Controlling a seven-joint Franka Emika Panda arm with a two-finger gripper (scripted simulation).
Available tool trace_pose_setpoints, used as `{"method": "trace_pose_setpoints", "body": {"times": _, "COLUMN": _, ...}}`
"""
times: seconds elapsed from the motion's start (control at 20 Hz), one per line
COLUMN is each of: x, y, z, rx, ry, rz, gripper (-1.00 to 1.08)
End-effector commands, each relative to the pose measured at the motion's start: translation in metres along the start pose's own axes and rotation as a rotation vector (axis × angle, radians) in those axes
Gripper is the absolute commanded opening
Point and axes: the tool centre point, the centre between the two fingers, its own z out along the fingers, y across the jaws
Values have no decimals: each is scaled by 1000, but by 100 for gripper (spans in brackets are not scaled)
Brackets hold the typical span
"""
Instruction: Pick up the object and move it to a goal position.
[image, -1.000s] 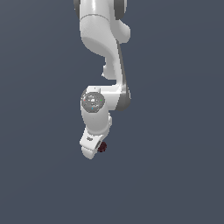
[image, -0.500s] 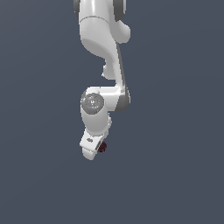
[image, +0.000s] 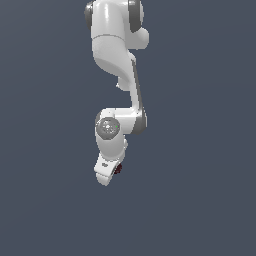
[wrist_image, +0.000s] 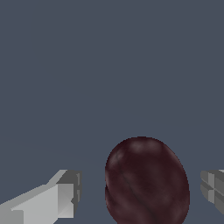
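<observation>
Ball (wrist_image: 146, 181) fills the lower part of our wrist view: dark maroon, rounded and faintly mottled, with a thin crease running across its surface. We see it sitting between the two fingers of the pincer (wrist_image: 140, 192), one pale grey finger (wrist_image: 48, 201) at about eight o'clock from the ball and the tip of the other (wrist_image: 213, 188) at about three o'clock. A gap of plain slate-grey ground shows on each side of the ball, so we judge the pincer spread apart and not touching it.

In the exterior view we see the white arm (image: 117, 55) hanging down from twelve o'clock, bending at a grey-capped joint (image: 107, 127). The pincer (image: 111, 172) points down towards six o'clock. The ball (image: 118, 169) shows only as a small dark red spot at the pincer's four o'clock edge, mostly hidden by the white housing. Whether it rests on the grey surface we cannot tell.
</observation>
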Motion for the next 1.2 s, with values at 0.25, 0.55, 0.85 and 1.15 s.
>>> {"method": "trace_pose_setpoints", "body": {"times": 0.25, "x": 1, "y": 2, "z": 5, "rx": -2, "ry": 0, "rz": 0, "gripper": -100}}
{"method": "trace_pose_setpoints", "body": {"times": 0.55, "x": 1, "y": 2, "z": 5, "rx": -2, "ry": 0, "rz": 0, "gripper": -100}}
{"method": "trace_pose_setpoints", "body": {"times": 0.85, "x": 1, "y": 1, "z": 2, "rx": -2, "ry": 0, "rz": 0, "gripper": -100}}
{"method": "trace_pose_setpoints", "body": {"times": 1.15, "x": 5, "y": -2, "z": -19, "rx": -1, "ry": 0, "rz": 0, "gripper": -100}}
